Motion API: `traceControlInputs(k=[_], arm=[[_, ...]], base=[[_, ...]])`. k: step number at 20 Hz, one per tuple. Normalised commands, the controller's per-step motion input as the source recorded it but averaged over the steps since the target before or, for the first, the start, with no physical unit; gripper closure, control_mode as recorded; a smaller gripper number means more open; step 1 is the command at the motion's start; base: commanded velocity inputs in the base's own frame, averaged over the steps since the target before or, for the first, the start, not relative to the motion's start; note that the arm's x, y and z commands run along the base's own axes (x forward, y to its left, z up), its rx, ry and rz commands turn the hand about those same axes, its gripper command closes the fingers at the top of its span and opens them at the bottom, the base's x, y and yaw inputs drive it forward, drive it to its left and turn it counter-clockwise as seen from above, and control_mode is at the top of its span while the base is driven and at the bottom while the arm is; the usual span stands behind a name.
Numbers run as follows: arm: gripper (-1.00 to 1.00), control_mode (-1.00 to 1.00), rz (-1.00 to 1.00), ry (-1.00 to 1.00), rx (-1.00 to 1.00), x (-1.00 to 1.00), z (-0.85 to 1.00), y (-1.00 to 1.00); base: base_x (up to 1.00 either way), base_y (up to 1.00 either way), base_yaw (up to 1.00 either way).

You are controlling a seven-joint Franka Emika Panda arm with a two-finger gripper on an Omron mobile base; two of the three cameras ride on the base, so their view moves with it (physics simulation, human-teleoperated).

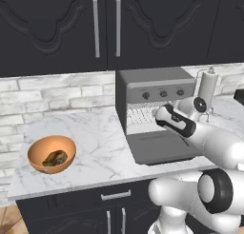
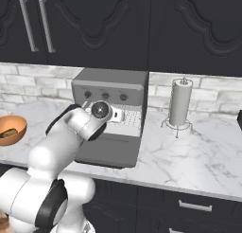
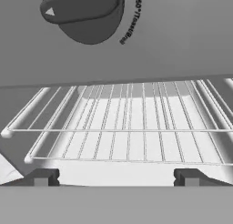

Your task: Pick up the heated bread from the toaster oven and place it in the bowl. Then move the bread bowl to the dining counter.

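I have the gripper (image 3: 116, 177) spread wide and empty at the oven (image 1: 155, 88) mouth, facing its rack (image 3: 127, 123); a bread piece (image 1: 55, 157) sits in the bowl (image 1: 40, 151) well left.

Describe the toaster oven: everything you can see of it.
The toaster oven is a boxy grey metal unit standing on the marble worktop against the brick wall. Three dark knobs run across its front panel. Its door is dropped flat, open. The wire rack inside looks bare. The open gripper hangs at its mouth.
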Motion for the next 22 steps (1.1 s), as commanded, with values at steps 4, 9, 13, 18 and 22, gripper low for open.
traceControlInputs(k=[4, 9, 13, 18, 22], arm=[[-1.0, -1.0, -0.01, -0.05, 0.0, 0.26, -0.03, -0.01], [-1.0, -1.0, 0.0, -0.02, 0.0, 0.33, 0.0, 0.0], [-1.0, -1.0, 0.0, 0.0, 0.0, 0.05, 0.0, 0.0], [-1.0, -1.0, -0.01, -0.01, 0.0, 0.13, 0.0, 0.0], [-1.0, -1.0, -0.01, -0.02, 0.0, 0.26, 0.0, 0.0]], base=[[0.0, 0.0, 0.0], [0.0, 0.0, 0.0], [0.0, 0.0, 0.0], [0.0, 0.0, 0.0], [0.0, 0.0, 0.0]])
